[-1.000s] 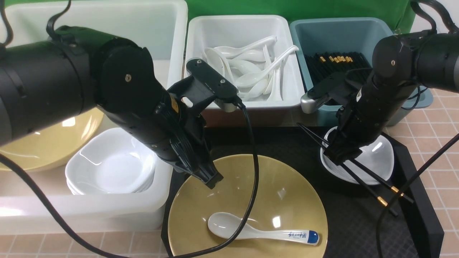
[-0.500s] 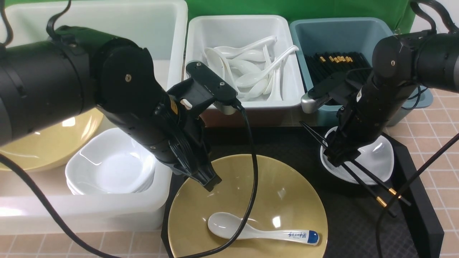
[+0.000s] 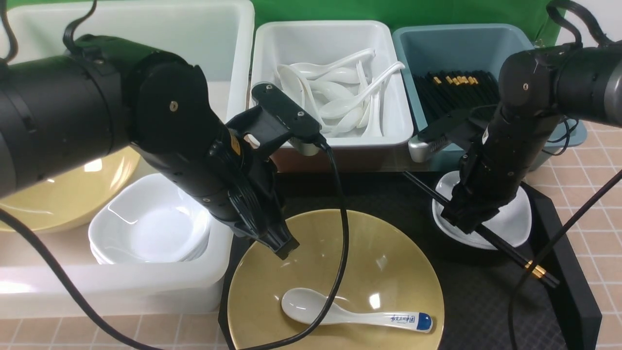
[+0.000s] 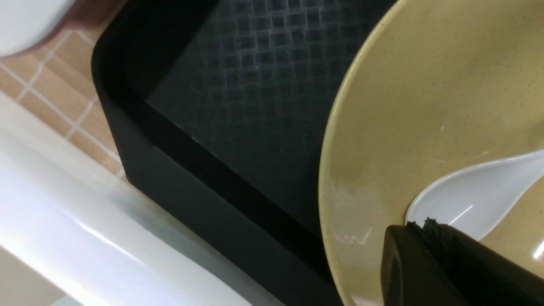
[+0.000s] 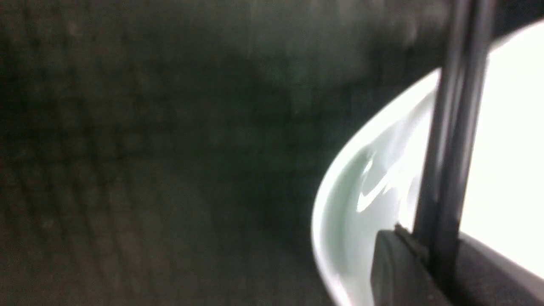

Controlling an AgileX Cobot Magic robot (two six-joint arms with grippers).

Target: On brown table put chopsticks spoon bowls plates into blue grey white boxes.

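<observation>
My right gripper is shut on a pair of black chopsticks over the small white bowl. The sticks lie together between the jaws and slant down to gold-banded ends near the tray's right wall. The right wrist view shows the chopsticks clamped in the gripper above the bowl's rim. My left gripper is shut and empty, just above the far left part of the yellow plate. A white spoon with a blue handle tip lies in that plate, close to the gripper and seen as spoon.
Plate and bowl sit on a black tray. Behind it stand a white box of spoons and a blue-grey box of chopsticks. A large white box on the left holds stacked white bowls and a yellow plate.
The right gripper has closed on the chopsticks, bringing the two crossed sticks together into one line, and shifted slightly toward me. The left arm has barely moved.
</observation>
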